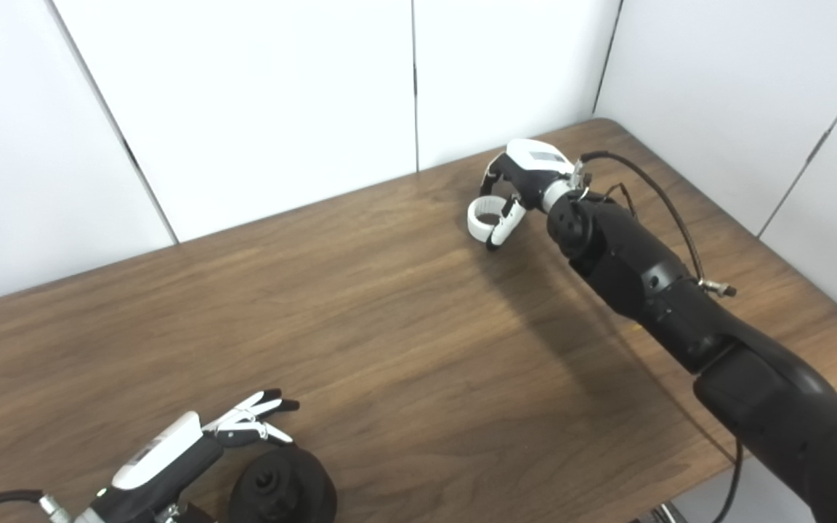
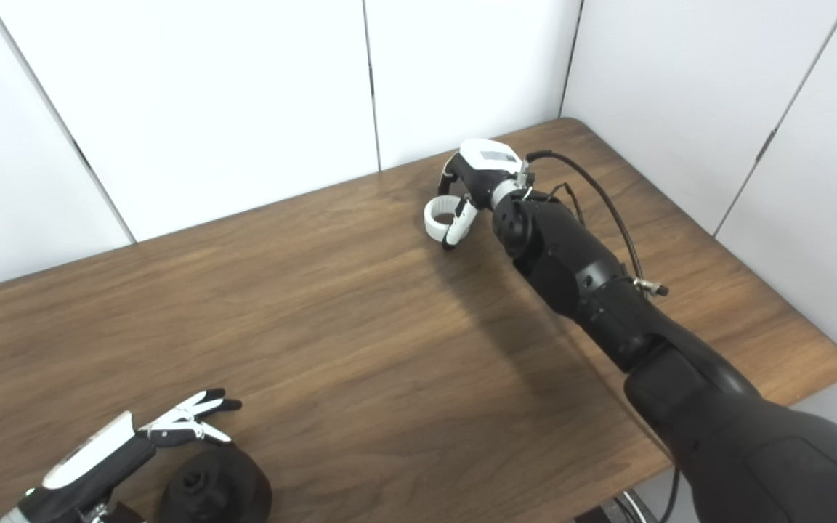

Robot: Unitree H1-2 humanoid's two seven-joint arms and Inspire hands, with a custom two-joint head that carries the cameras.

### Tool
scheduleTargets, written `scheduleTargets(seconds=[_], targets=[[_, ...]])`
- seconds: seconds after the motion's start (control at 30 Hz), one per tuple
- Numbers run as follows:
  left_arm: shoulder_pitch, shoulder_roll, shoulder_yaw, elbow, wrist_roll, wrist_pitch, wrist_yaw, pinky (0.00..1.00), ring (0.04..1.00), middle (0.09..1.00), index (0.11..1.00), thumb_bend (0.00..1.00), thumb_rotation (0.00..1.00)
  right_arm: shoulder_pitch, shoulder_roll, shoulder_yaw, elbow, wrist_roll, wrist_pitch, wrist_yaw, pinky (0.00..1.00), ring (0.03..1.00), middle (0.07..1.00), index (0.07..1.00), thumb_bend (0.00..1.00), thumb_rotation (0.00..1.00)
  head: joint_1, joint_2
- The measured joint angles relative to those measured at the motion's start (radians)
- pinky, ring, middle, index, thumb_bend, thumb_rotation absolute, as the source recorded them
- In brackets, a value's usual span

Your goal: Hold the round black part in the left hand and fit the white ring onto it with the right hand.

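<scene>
Far desk [image 1: 389, 290] corner: right hand [image 1: 516, 190] curled round white ring [image 1: 482, 216]
left hand [image 1: 193, 443]: spread, empty beside black part [image 1: 282, 487]
step: picking ring
next: lift, bring ring over

Bright, even light from overhead fills both views, washing the white wall panels [image 1: 259, 109] nearly featureless. A soft, broad shadow lies on the wooden table [image 1: 389, 327] just below and left of the right hand [image 1: 516, 185] and its arm. Focus is mildly soft throughout.
</scene>
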Motion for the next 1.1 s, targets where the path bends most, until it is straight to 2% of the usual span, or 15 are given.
scheduleTargets(seconds=[0.37, 0.5, 0.83, 0.87, 1.0, 1.1], targets=[[0.000, 0.001, -0.001, 0.000, -0.001, 0.000, 0.000, 0.92, 1.000, 0.940, 0.487, 0.52, 0.07, 0.017, -0.007, 0.000, -0.017, -0.002, -0.020, -0.014, 0.68, 0.789, 0.769, 0.483, 0.52, 0.13, 0.028, 0.017], [-0.001, 0.001, -0.001, 0.000, -0.001, 0.000, 0.001, 0.91, 1.000, 0.938, 0.487, 0.52, 0.07, 0.040, -0.010, 0.000, -0.065, 0.003, -0.023, -0.002, 0.72, 0.821, 0.781, 0.483, 0.52, 0.13, 0.040, 0.025], [-0.002, 0.000, -0.001, 0.000, 0.000, 0.000, 0.001, 0.90, 1.000, 0.939, 0.487, 0.52, 0.07, 0.060, -0.007, -0.005, -0.109, 0.027, -0.025, 0.018, 0.72, 0.821, 0.781, 0.483, 0.52, 0.13, 0.046, 0.028], [-0.003, 0.000, -0.002, 0.000, 0.000, 0.000, 0.001, 0.90, 1.000, 0.941, 0.487, 0.52, 0.07, 0.062, -0.008, -0.006, -0.116, 0.029, -0.026, 0.021, 0.70, 0.815, 0.779, 0.483, 0.52, 0.13, 0.116, 0.049], [-0.006, -0.002, -0.009, -0.016, 0.022, 0.019, 0.002, 0.89, 1.000, 0.946, 0.488, 0.52, 0.07, 0.112, -0.014, -0.009, -0.258, 0.050, -0.071, 0.035, 0.70, 0.810, 0.776, 0.483, 0.52, 0.13, 0.162, 0.061], [-0.010, -0.014, -0.011, -0.023, 0.033, 0.043, 0.007, 0.87, 1.000, 0.943, 0.487, 0.52, 0.07, 0.123, -0.014, -0.012, -0.289, 0.063, -0.092, 0.050, 0.73, 0.816, 0.783, 0.483, 0.52, 0.13, 0.179, 0.066]])
